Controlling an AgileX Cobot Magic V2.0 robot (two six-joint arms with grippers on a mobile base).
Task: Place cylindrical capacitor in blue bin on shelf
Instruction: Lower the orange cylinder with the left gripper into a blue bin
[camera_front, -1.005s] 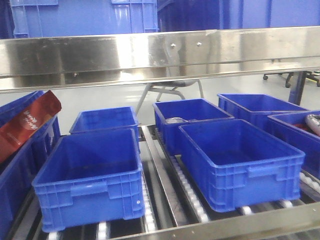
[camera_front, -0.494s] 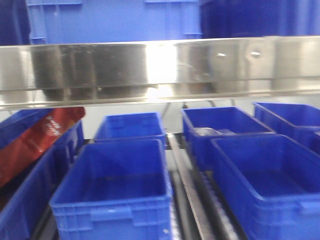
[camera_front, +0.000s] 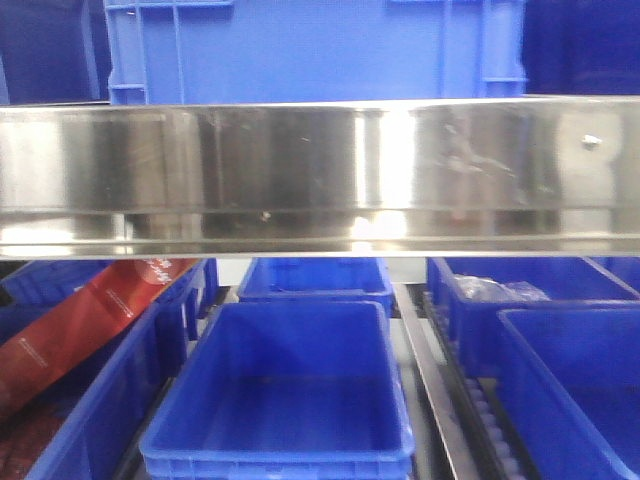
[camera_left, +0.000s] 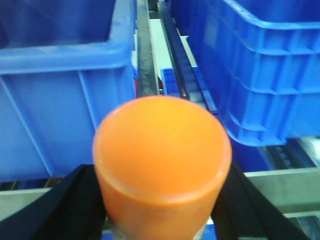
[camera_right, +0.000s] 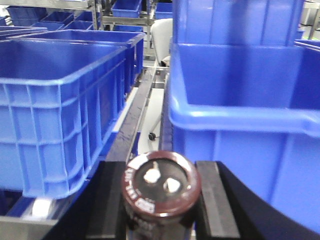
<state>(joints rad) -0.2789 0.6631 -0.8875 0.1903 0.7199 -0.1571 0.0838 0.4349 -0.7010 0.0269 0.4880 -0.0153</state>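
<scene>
The cylindrical capacitor (camera_right: 161, 182), dark brown with two pale terminals on its top, stands between the black fingers (camera_right: 112, 200) of my right gripper (camera_right: 162, 200), which is shut on it. Ahead of it, two blue bins (camera_right: 60, 100) (camera_right: 240, 100) flank a roller track. My left gripper (camera_left: 161, 200) is shut on an orange-topped cylinder (camera_left: 162, 145) in front of other blue bins (camera_left: 55, 95). The front view shows the shelf's wide steel rail (camera_front: 320, 170) and an empty blue bin (camera_front: 290, 380) below it. Neither gripper appears in that view.
A red packet (camera_front: 90, 320) leans in the left bin. A rear right bin holds clear plastic wrap (camera_front: 500, 290). A large blue crate (camera_front: 310, 50) stands on the upper level. A steel divider (camera_front: 430, 380) runs between the bin rows.
The front view has moved closer to the shelf. The steel rail now sits lower and larger in the frame, and the bins have slid to the right.
</scene>
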